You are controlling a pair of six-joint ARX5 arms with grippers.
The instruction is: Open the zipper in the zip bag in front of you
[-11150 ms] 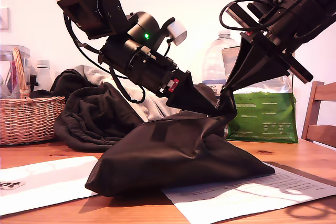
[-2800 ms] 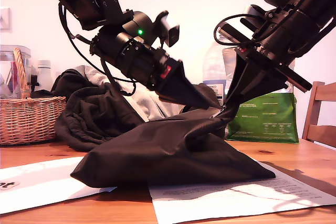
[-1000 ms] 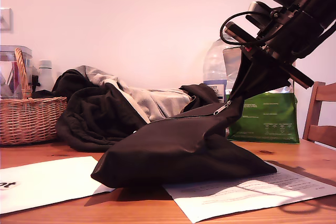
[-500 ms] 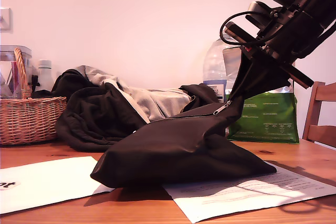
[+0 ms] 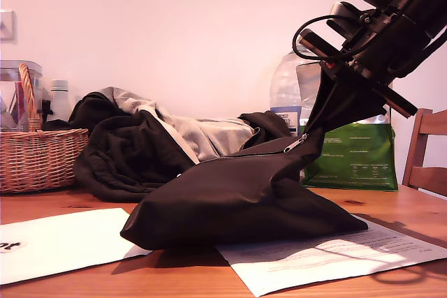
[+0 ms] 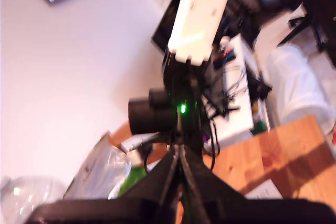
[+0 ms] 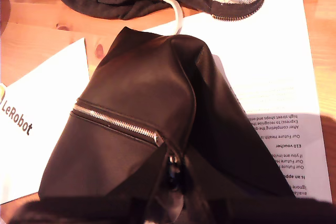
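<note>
Nearest me, two sheets of paper (image 5: 328, 256) lie on the wooden surface (image 5: 391, 204), and the zip bag (image 5: 237, 200) sits slumped across them. Its end toward the exterior view's right is hoisted by my second gripper (image 5: 316, 125), which is clamped on the fabric just past the zipper (image 7: 113, 123).

A few seconds ago my first gripper (image 6: 178, 155) was down at that same ridge. Now it is gone from the exterior view, pulled up and away. Its jaws look pressed together on nothing, pointing at the other arm.

The teeth read as a meshed silver line running up to the pull tab (image 5: 294, 144), so I judge the bag barely opened, if at all. The pull will likely need another try.

Behind sit a heap of clothes (image 5: 140, 144), a green pouch (image 5: 353, 162), a water bottle (image 5: 286, 92) and a wicker basket (image 5: 38, 158).
</note>
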